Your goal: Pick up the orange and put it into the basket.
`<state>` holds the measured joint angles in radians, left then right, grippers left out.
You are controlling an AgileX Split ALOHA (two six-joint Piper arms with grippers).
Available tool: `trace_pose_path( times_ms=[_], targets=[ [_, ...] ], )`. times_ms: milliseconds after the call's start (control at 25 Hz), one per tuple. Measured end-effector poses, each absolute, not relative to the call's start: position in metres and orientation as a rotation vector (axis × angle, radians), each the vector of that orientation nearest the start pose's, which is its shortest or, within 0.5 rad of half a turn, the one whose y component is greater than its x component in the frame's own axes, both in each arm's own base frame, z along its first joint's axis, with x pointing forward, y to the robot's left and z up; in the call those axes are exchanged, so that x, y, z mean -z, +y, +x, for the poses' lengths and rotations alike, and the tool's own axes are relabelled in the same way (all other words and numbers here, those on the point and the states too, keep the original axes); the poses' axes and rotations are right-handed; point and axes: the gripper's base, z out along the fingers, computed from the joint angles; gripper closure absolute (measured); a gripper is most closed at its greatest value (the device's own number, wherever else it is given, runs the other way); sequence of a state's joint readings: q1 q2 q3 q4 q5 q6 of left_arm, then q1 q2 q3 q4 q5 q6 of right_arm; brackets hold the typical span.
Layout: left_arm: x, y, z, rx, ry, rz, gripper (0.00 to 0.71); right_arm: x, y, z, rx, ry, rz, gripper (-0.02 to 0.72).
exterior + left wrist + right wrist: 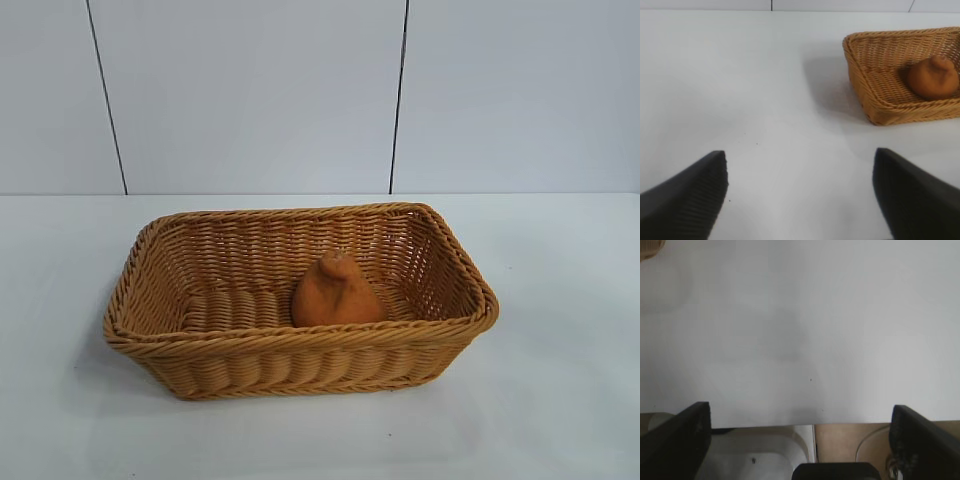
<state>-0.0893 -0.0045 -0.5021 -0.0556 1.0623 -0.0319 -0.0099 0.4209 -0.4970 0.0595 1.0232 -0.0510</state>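
Hung low over bare white table (765,100): left gripper (800,195), fingers (690,200) spread wide and holding nothing, well apart from the basket (880,107). Sat near the table's edge with fingers (675,440) likewise wide apart and empty: right gripper (800,440). Cut off at that view's corner, only a sliver of wicker. Seen whole only from outside: orange (336,291) resting upright inside the basket, neither arm in view.
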Motion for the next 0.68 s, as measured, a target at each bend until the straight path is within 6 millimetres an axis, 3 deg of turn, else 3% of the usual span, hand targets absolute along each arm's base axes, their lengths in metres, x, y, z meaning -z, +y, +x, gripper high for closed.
trace_pose_path(
  times_ms=[360,680],
  targets=[
    [-0.278,-0.004,-0.006,0.142,2.040,0.061,0.139,-0.278,0.005,0.002,-0.035,2.040,-0.045,0.042],
    [-0.278,-0.004,-0.006,0.142,2.040,0.061,0.139,-0.278,0.005,-0.003,-0.034,2.010,-0.046,0.042]
  ],
)
